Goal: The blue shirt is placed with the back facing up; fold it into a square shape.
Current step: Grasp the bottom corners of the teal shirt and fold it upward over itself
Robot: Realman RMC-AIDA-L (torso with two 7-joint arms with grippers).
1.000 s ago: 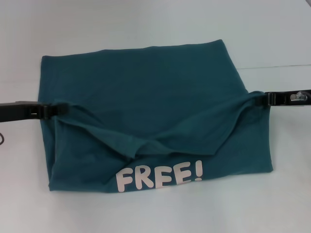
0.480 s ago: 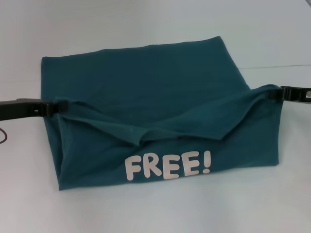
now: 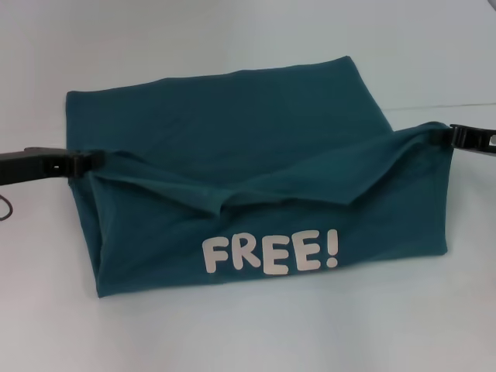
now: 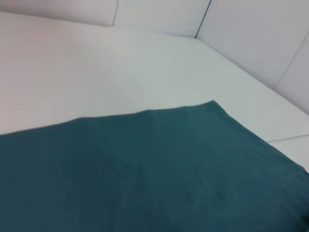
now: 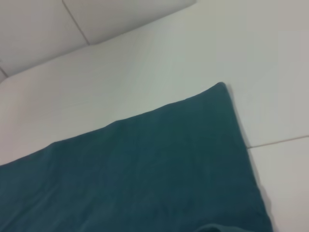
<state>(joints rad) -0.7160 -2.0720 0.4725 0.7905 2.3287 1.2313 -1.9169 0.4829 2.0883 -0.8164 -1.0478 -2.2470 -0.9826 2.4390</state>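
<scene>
**Near edge of the blue shirt held raised by both pincers**

Head view: The blue shirt (image 3: 232, 147) is seen spread over the middle of the white desk (image 3: 232, 39), its far part lying flat toward 12 o'clock. The near part is held up off the desk as a fold, so that white lettering reading "FREE!" (image 3: 271, 254) is shown on the face turned toward 6 o'clock. The left pincer (image 3: 84, 161) is seen at 9 o'clock, closed on the left corner of the raised fold, with its black arm reaching in from the frame's edge. The right pincer (image 3: 452, 136) is seen at 3 o'clock, clamped on the right corner, which is held slightly higher. Between the two grips the top edge of the fabric sags and a loose flap is draped inward near the centre.

Left wrist view: The flat far part of the shirt (image 4: 145, 169) is shown on the desk (image 4: 96, 63), with one corner pointing away. No fingers are visible here.

Right wrist view: The same flat fabric (image 5: 145, 169) is shown on the desk (image 5: 145, 58), its far corner lying beside a thin seam line in the surface. No fingers are visible here either.
</scene>
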